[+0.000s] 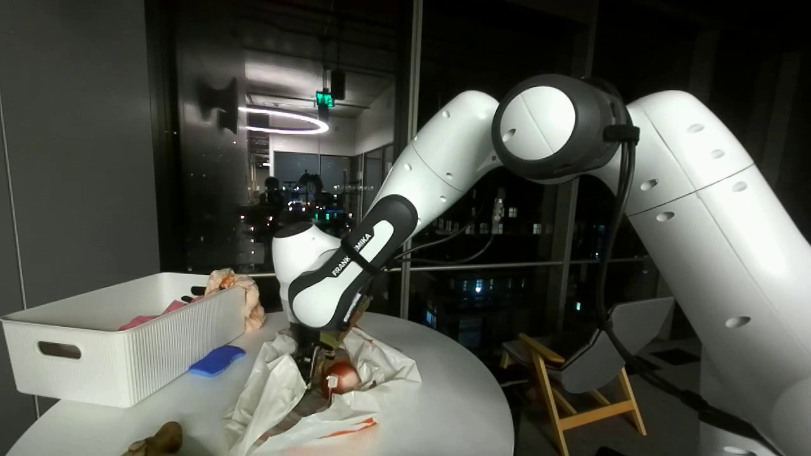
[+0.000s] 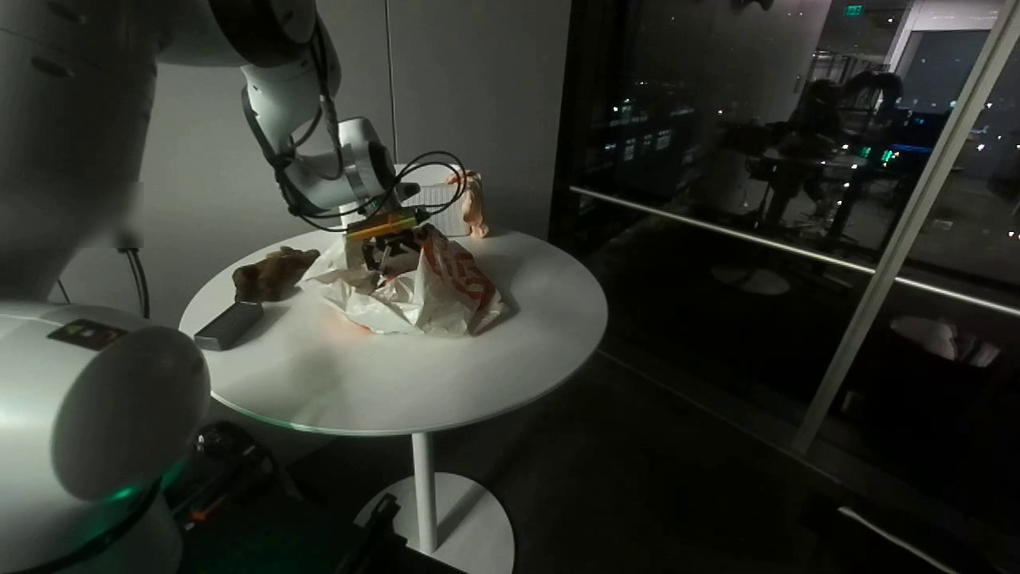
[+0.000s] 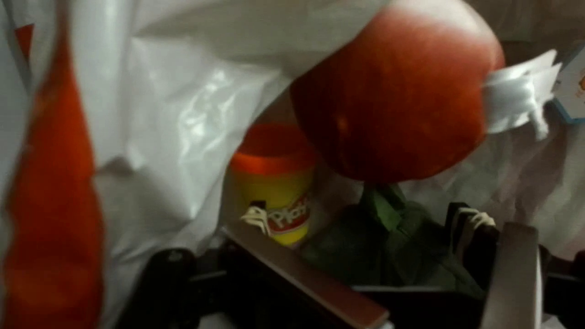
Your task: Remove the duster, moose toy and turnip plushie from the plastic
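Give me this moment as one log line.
gripper: open | turnip plushie: in plastic, leaves showing between fingers | moose toy: on table, outside plastic

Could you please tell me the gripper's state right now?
Gripper: open, holding nothing; the dark green cloth leaves of the round red-orange turnip plushie show between the parted jaws.

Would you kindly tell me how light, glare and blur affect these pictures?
Wrist view: dim and soft, glare on the crinkled plastic, the turnip plushie darkening toward its leaves. In an exterior view: a grey shadow on the white table, the nearby arm looking blurred. In an exterior view: a bright ring light shows in mostly dark windows.
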Robot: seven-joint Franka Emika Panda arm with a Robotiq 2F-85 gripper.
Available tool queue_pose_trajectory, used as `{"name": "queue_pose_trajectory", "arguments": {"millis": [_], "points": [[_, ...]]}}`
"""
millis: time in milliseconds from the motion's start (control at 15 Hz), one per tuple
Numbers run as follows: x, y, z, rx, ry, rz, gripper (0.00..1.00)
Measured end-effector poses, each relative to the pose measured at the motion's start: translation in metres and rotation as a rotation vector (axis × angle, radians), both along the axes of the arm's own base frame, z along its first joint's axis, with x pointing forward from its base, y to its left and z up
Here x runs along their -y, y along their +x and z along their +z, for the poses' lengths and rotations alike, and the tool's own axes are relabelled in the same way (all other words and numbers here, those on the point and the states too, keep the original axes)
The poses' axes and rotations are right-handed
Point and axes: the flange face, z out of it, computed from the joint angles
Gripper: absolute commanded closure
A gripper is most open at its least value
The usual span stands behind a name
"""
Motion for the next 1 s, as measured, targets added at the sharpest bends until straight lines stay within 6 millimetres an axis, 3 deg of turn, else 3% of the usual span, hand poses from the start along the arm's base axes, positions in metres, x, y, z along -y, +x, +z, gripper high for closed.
{"name": "queue_pose_trajectory", "arguments": {"millis": [267, 667, 733, 800, 1000], "points": [[0.003, 0.0, 0.017, 0.039, -0.031, -0.054, 0.0], [0.024, 0.001, -0.011, -0.025, -0.031, -0.116, 0.0], [0.026, 0.002, -0.016, -0.03, -0.02, -0.121, 0.25], [0.027, 0.003, -0.02, -0.04, -0.002, -0.127, 0.26], [0.03, 0.008, -0.024, -0.061, 0.05, -0.14, 0.47]]}}
